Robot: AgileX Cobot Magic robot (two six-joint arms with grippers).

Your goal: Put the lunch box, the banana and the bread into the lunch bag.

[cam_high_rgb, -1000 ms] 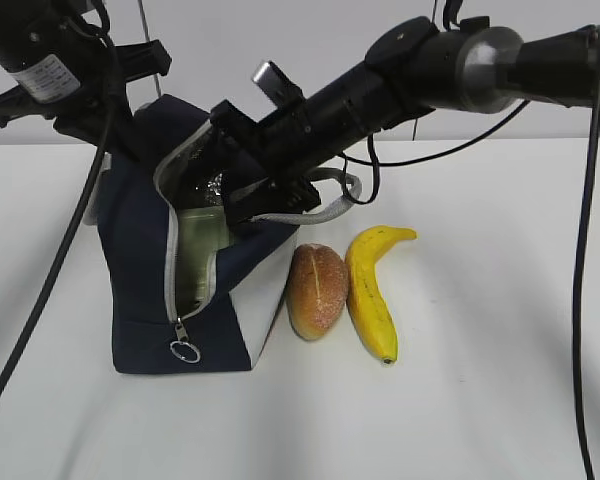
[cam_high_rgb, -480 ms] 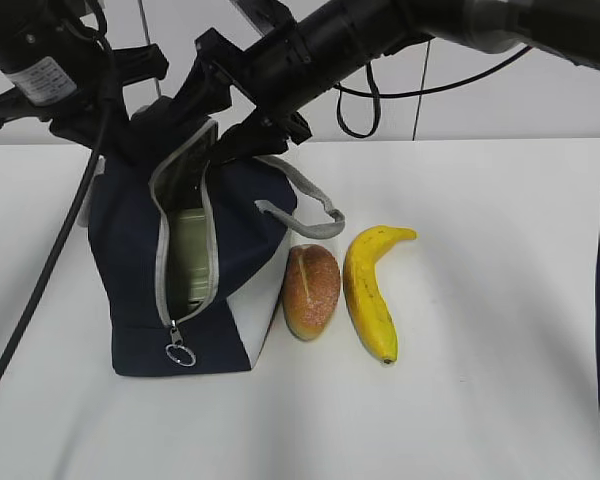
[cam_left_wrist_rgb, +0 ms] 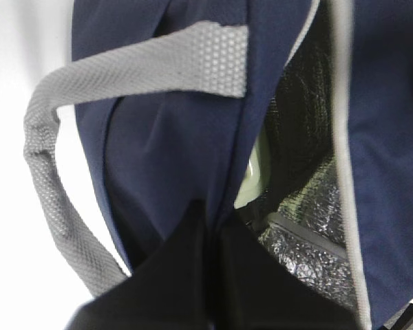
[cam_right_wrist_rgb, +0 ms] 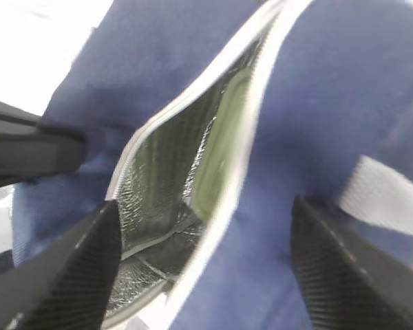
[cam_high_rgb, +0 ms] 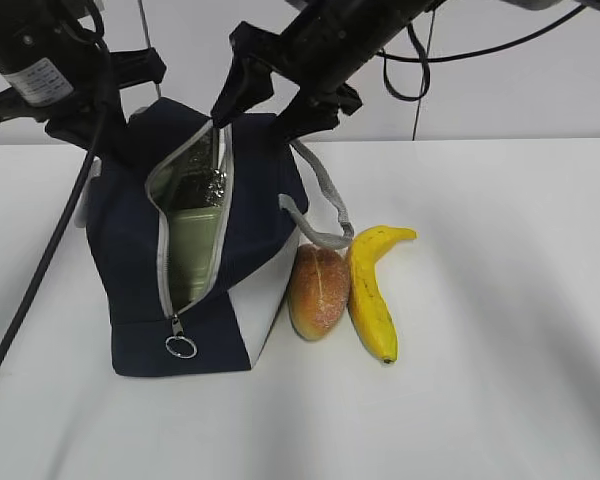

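No legible text, labels or numbers anywhere.

White table (cam_high_rgb: 500,400) w/ soft shadows; pale wall (cam_high_rgb: 520,100) behind, thin dark vertical seams in it at left & centre.

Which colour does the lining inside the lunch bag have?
Silvery, crinkled foil lining inside the navy lunch bag; the left wrist view shows it best.

Lunch box (cam_high_rgb: 192,250) in lunch bag (cam_high_rgb: 130,240)
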